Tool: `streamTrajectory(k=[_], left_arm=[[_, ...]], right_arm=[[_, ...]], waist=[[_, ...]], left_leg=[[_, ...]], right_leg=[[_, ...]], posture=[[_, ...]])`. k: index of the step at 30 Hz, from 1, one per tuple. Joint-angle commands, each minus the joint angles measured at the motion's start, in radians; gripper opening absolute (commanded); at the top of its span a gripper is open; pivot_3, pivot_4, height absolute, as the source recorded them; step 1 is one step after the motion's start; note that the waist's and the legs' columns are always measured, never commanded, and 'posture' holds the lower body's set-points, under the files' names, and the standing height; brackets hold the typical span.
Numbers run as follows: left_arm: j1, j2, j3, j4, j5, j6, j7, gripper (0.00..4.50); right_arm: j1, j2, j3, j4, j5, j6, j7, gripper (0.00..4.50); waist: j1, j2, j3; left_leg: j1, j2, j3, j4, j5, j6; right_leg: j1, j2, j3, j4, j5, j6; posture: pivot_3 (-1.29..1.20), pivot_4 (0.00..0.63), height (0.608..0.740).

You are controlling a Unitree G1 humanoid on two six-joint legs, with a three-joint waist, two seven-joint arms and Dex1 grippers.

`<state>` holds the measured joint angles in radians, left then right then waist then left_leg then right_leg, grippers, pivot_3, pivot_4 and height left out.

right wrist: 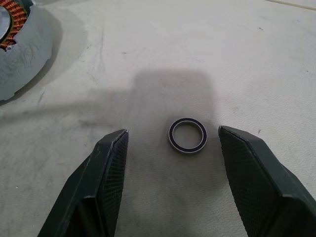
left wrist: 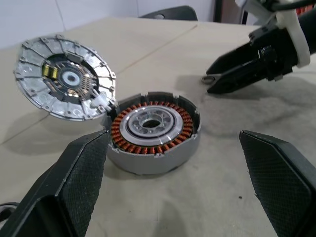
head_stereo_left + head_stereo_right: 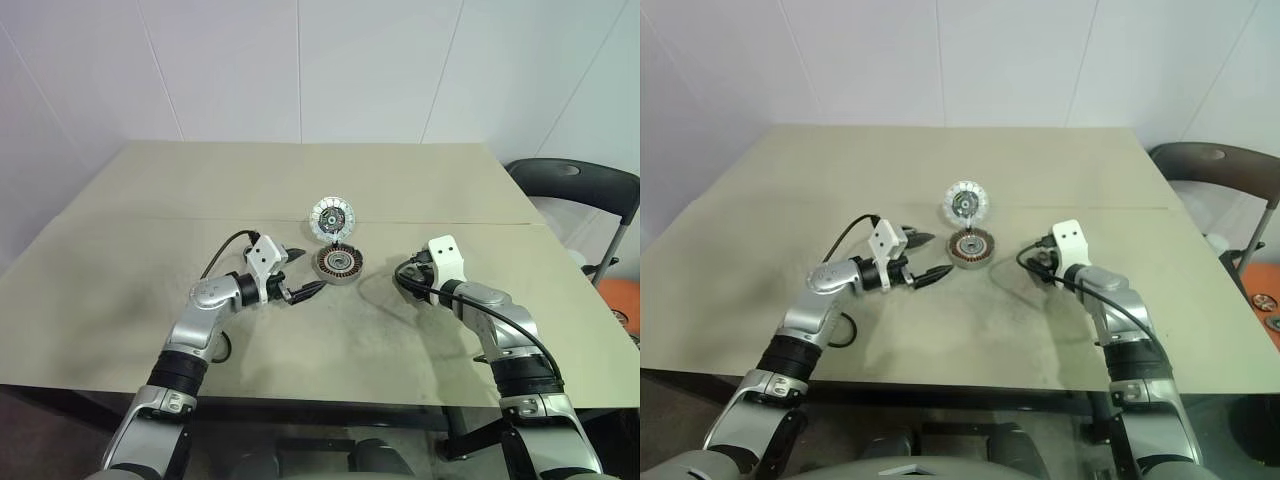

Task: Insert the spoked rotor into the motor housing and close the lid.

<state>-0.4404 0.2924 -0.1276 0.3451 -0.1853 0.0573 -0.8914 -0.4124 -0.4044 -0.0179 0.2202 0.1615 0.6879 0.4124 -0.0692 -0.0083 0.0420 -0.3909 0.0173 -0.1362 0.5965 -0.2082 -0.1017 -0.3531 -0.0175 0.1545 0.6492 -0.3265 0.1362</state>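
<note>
The motor housing (image 3: 338,264) sits mid-table, a squat grey casing with copper-orange windings (image 2: 148,143) around a silvery centre. Its lid (image 2: 64,79), a silvery spoked disc, stands open and upright at the housing's far rim. The spoked rotor as a separate piece is out of view. My left gripper (image 3: 308,274) is open just left of the housing, pointing at it, with one finger (image 2: 74,177) on each side of the housing in the left wrist view. To the housing's right, my right gripper (image 1: 173,131) is open and straddles a small dark ring (image 1: 187,135) lying on the table, without touching it.
The beige table (image 3: 200,200) has a seam across its middle and bare room on all sides of the housing. A black chair (image 3: 580,190) stands past the right edge, with an orange object (image 3: 622,300) below it.
</note>
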Motion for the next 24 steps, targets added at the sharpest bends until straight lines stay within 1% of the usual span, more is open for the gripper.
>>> streamTrajectory(k=[1, 5, 10, 13, 18, 19, 22, 24], left_arm=[[-0.022, 0.003, 0.000, -0.007, 0.007, -0.019, 0.000, 4.50], [-0.021, 0.002, -0.002, -0.006, 0.009, -0.022, 0.001, 4.50], [-0.020, 0.002, -0.003, -0.009, 0.009, -0.023, 0.005, 4.50], [-0.015, 0.002, -0.005, -0.015, 0.010, -0.022, 0.009, 4.50], [-0.012, 0.006, -0.005, -0.015, 0.011, -0.023, 0.013, 4.50], [-0.012, 0.007, -0.005, -0.014, 0.011, -0.024, 0.013, 4.50], [-0.011, 0.011, -0.002, -0.014, 0.012, -0.024, 0.016, 4.50], [-0.012, 0.017, 0.006, -0.010, 0.011, -0.025, 0.019, 4.50]], right_arm=[[0.003, -0.006, -0.001, -0.015, 0.008, 0.022, 0.021, 3.00], [-0.013, 0.005, -0.026, 0.015, -0.006, 0.007, -0.027, 3.00], [-0.009, 0.024, -0.026, 0.041, -0.020, 0.015, -0.069, 3.00], [-0.004, 0.044, -0.034, 0.043, -0.019, 0.008, -0.096, 2.45], [0.002, 0.058, -0.028, 0.031, -0.023, 0.008, -0.106, 0.89], [0.003, 0.059, -0.025, 0.030, -0.023, 0.008, -0.107, 0.76], [0.003, 0.058, -0.022, 0.027, -0.022, 0.005, -0.107, 0.76], [-0.004, 0.066, -0.025, 0.003, -0.007, -0.029, -0.088, 0.76]], waist=[[0.000, 0.000, 0.000], [0.000, 0.000, 0.000], [-0.001, 0.000, 0.000], [-0.002, 0.000, 0.000], [0.000, 0.000, 0.000], [0.000, 0.000, 0.000], [0.000, 0.000, 0.000], [-0.001, 0.000, 0.000]], left_leg=[[0.000, 0.000, 0.000, 0.000, 0.000, 0.000], [0.000, 0.000, 0.000, 0.000, 0.000, 0.000], [0.000, 0.000, 0.000, 0.000, 0.000, 0.000], [0.001, 0.000, 0.000, 0.001, 0.000, 0.000], [0.001, 0.000, 0.000, 0.002, 0.001, 0.001], [0.001, 0.000, 0.000, 0.002, 0.002, 0.001], [0.001, 0.000, 0.000, 0.002, 0.002, 0.001], [0.001, 0.000, 0.000, 0.002, 0.002, 0.001]], right_leg=[[0.000, 0.000, 0.000, 0.000, 0.000, 0.000], [0.000, 0.000, 0.000, 0.000, 0.000, 0.000], [0.000, 0.000, 0.000, 0.000, 0.000, 0.000], [0.001, 0.000, 0.000, 0.000, 0.000, 0.000], [0.002, 0.000, 0.001, 0.000, -0.002, 0.000], [0.002, 0.000, 0.001, 0.000, -0.003, -0.001], [0.002, 0.000, 0.001, 0.000, -0.003, -0.001], [0.002, 0.000, 0.001, 0.000, -0.003, -0.001]], posture=[[0.00, 0.000, 0.740], [0.00, 0.000, 0.740], [0.00, 0.000, 0.740], [0.00, 0.000, 0.740], [0.00, 0.000, 0.740], [0.00, 0.000, 0.740], [0.00, 0.000, 0.740], [0.00, 0.000, 0.740]])
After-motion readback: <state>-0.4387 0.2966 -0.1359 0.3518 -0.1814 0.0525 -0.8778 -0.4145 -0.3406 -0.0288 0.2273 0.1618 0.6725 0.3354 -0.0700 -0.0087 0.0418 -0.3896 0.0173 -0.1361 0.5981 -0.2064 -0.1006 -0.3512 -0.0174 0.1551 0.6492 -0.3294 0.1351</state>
